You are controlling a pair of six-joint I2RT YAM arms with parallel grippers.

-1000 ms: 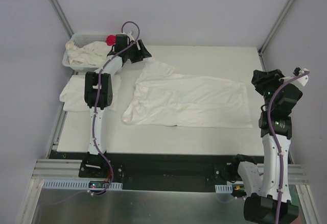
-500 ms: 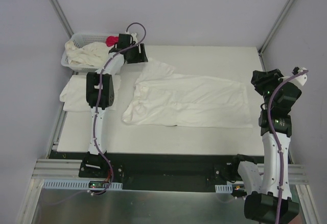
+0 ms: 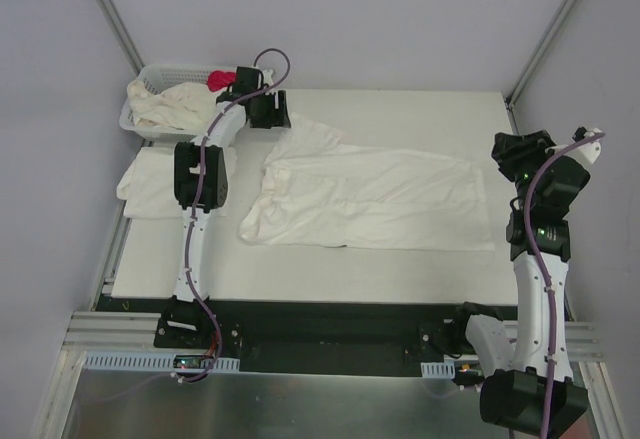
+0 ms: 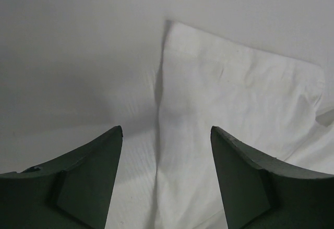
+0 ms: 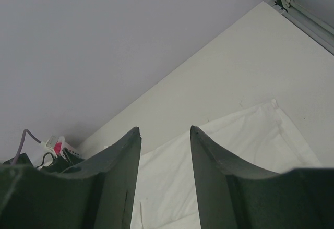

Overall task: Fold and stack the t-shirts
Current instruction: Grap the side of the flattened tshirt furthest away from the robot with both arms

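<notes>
A cream t-shirt (image 3: 370, 197) lies spread across the middle of the table, one sleeve (image 3: 312, 137) pointing to the far left. My left gripper (image 3: 272, 112) is open and empty, low over that sleeve's corner (image 4: 219, 93). My right gripper (image 3: 508, 151) is open and empty, raised just right of the shirt's right edge (image 5: 245, 130). A folded shirt (image 3: 148, 181) lies at the table's left edge. More crumpled shirts (image 3: 175, 104) fill the basket.
A white lattice basket (image 3: 140, 84) stands at the far left corner with a small pink-red cloth (image 3: 217, 78) on its rim. Grey walls and metal posts enclose the table. The left arm's cable (image 3: 268, 59) loops above the basket.
My left gripper has come down a little, still over the sleeve. The right arm has shifted only slightly. The shirt has not moved.
</notes>
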